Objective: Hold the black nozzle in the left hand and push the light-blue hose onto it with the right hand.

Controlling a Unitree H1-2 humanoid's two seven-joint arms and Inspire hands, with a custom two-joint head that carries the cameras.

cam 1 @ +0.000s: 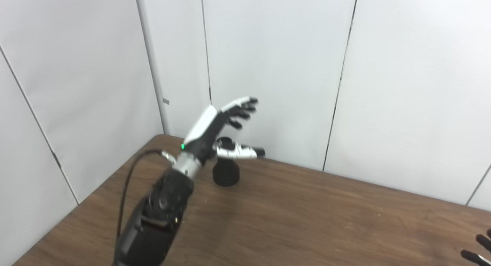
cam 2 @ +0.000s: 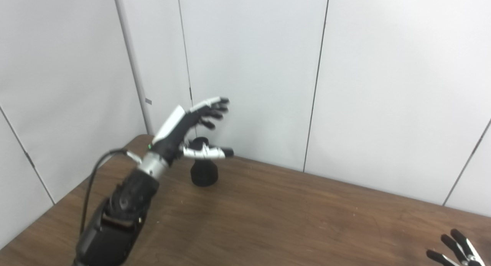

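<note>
The black nozzle [cam 1: 226, 169] stood upright on the brown desk [cam 1: 307, 220], left of the middle of the frame, near the white wall. The left hand [cam 1: 220, 126] hung just above it with its fingers spread apart, holding nothing. Only the fingertips of the right hand [cam 2: 456, 250] showed at the lower right corner, spread apart too. No light-blue hose could be seen. The step looked like reaching for the nozzle. Next, the left hand would need to come down and close around it.

Two head cameras, side by side, look down across the brown wooden table [cam 1: 307, 220] toward white wall panels [cam 2: 383, 86], sharing nearly the same scene.
</note>
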